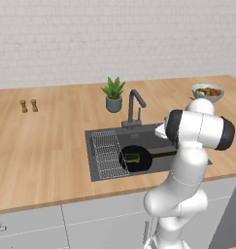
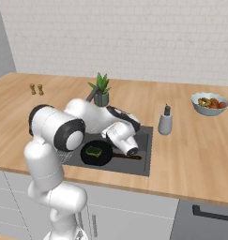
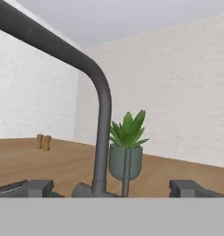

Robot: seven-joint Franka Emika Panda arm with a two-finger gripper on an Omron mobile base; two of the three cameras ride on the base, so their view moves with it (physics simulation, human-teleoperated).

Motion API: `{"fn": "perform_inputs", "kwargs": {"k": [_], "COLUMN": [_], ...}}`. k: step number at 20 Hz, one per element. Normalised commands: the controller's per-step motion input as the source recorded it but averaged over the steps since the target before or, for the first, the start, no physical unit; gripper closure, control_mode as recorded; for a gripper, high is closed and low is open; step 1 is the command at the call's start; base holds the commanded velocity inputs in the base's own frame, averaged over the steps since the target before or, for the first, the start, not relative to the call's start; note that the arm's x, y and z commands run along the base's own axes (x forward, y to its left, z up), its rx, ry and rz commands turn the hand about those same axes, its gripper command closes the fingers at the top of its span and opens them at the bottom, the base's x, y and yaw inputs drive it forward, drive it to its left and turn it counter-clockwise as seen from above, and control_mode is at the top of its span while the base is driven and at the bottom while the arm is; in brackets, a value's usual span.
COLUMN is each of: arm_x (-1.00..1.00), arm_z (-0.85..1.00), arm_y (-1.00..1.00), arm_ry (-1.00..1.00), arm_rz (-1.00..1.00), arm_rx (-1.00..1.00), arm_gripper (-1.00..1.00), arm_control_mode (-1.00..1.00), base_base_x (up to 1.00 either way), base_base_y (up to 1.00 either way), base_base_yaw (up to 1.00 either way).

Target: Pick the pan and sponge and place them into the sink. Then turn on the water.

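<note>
On the wooden counter [image 1: 46, 146], the pan [image 1: 137, 159] and sponge [image 1: 132, 158] lie in the sink [image 1: 102, 136]. My gripper [image 3: 111, 188], jaws wide and empty, faces the faucet [image 3: 100, 138]; next I reach for its lever.

Two rear base views sharing the sink [image 1: 102, 133]; hand view close in front of faucet [image 3: 102, 120].

Even, bright, diffuse rendered light — no glare, no clear source. The sink [image 1: 97, 133] basin reads dark beside the pale counter [image 1: 42, 146]. All views look soft and low-resolution — edges slightly blurred, shadows faint.
</note>
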Motion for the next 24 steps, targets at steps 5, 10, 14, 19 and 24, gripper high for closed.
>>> {"fn": "perform_inputs", "kwargs": {"k": [5, 10, 14, 19, 24], "arm_x": [0.12, 0.22, 0.52, 0.78, 0.72], "arm_z": [0.12, 0.0, 0.0, -0.01, -0.17], "arm_y": [0.0, 0.13, 0.01, 0.0, 0.0], "arm_ry": [-0.18, 0.0, 0.11, 0.21, 0.06], "arm_rz": [-0.32, -0.11, 0.04, 0.07, 0.12], "arm_rx": [0.21, 0.01, 0.0, 0.0, 0.02], "arm_gripper": [-1.0, -1.0, -1.0, -1.0, -1.0], "arm_control_mode": [-1.0, -1.0, -1.0, -1.0, -1.0], "base_base_x": [0.0, 0.0, 0.0, 0.0, 0.0], "base_base_y": [0.0, 0.0, 0.0, 0.0, 0.0], "base_base_yaw": [0.0, 0.0, 0.0, 0.0, 0.0]}}
